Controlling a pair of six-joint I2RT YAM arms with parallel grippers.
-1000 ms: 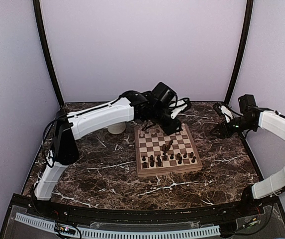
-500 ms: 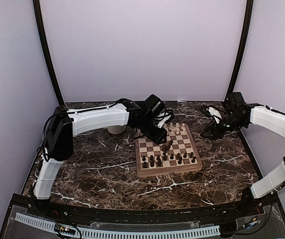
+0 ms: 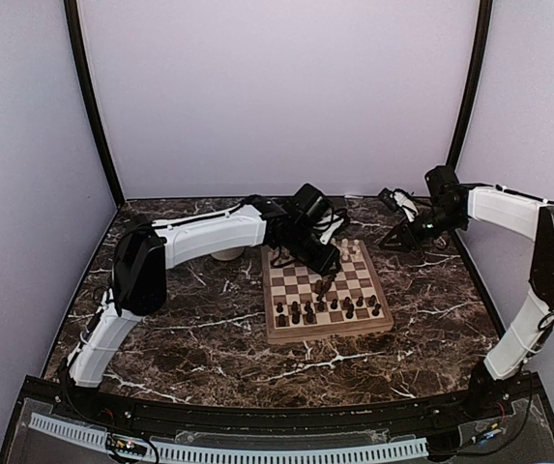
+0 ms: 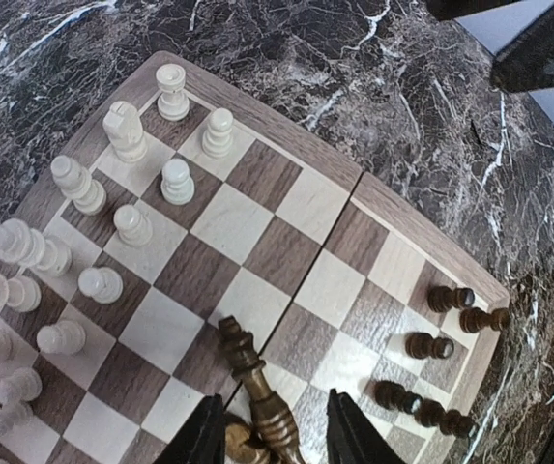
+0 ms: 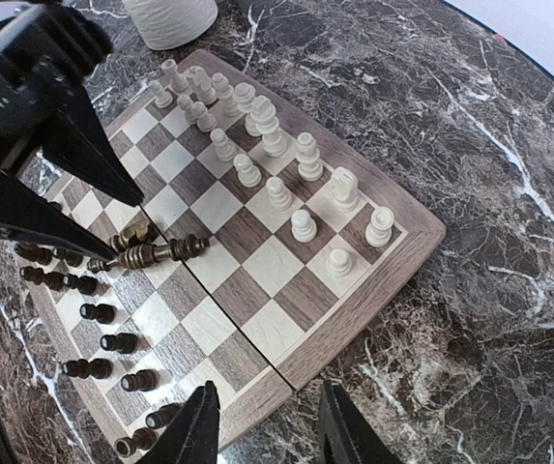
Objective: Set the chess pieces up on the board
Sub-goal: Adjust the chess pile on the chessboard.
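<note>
The wooden board (image 3: pixel 327 329) lies mid-table. Cream-white chess pieces (image 3: pixel 346 249) stand along its far side, dark ones (image 3: pixel 327 310) along its near side. My left gripper (image 3: pixel 327 271) hovers over the board's middle. In the left wrist view it (image 4: pixel 275 435) is open, and a fallen dark piece (image 4: pixel 257 387) lies on the squares between its fingers (image 4: pixel 204 435), with white men (image 4: pixel 122 130) at left and dark men (image 4: pixel 431 345) at right. My right gripper (image 3: pixel 391 242) is open and empty beyond the board's far right corner; its wrist view looks across at the board and the fallen piece (image 5: pixel 151 253).
A cream mug (image 3: pixel 226 251) stands left of the board's far corner, half hidden by the left arm, and shows again as the mug (image 5: pixel 170 19) at the top of the right wrist view. Dark marble tabletop (image 3: pixel 189 338) surrounds the board. Walls close the back and sides.
My right gripper has swung left and toward the back, nearer the board's far right corner. My left gripper has shifted left, then back right, over the board's middle.
</note>
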